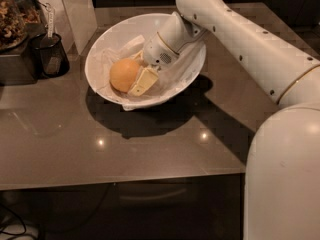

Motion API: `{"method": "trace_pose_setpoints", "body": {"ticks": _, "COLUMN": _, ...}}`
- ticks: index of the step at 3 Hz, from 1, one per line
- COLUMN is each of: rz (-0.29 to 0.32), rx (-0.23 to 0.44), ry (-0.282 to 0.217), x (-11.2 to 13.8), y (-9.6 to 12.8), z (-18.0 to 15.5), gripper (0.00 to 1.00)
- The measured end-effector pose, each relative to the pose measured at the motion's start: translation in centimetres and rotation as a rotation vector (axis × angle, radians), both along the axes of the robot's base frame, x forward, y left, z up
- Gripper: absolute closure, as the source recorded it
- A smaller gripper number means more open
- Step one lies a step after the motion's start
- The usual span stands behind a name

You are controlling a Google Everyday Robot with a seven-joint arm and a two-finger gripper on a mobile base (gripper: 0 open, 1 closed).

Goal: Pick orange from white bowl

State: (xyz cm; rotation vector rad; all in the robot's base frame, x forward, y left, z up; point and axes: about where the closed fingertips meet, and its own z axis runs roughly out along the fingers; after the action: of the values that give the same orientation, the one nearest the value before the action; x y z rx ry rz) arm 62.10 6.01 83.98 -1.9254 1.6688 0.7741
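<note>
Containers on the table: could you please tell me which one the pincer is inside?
The white bowl: the pincer is inside it, against the orange. The black cup and the jar stand apart from it, untouched.

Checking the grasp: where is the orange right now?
In the camera view, the orange sits in the left half of the white bowl, with the hand at its right side.

One camera (high, behind the arm [240,34]) looks down closely at the gripper [135,73] in the white bowl [114,32]
</note>
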Motion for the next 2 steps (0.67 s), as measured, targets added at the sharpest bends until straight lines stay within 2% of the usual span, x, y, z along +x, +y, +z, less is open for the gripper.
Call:
{"method": "trace_pose_setpoints", "body": {"ticks": 1, "rz": -0.002, "rx": -0.001, "ry": 0.015, "x": -0.09, "y": -0.25, "z": -0.35, "gripper": 0.81}}
{"method": "trace_pose_setpoints", "body": {"ticks": 2, "rz": -0.002, "rx": -0.001, "ry": 0.015, "x": -0.08, "y": -0.18, "z": -0.23, "gripper": 1.0}}
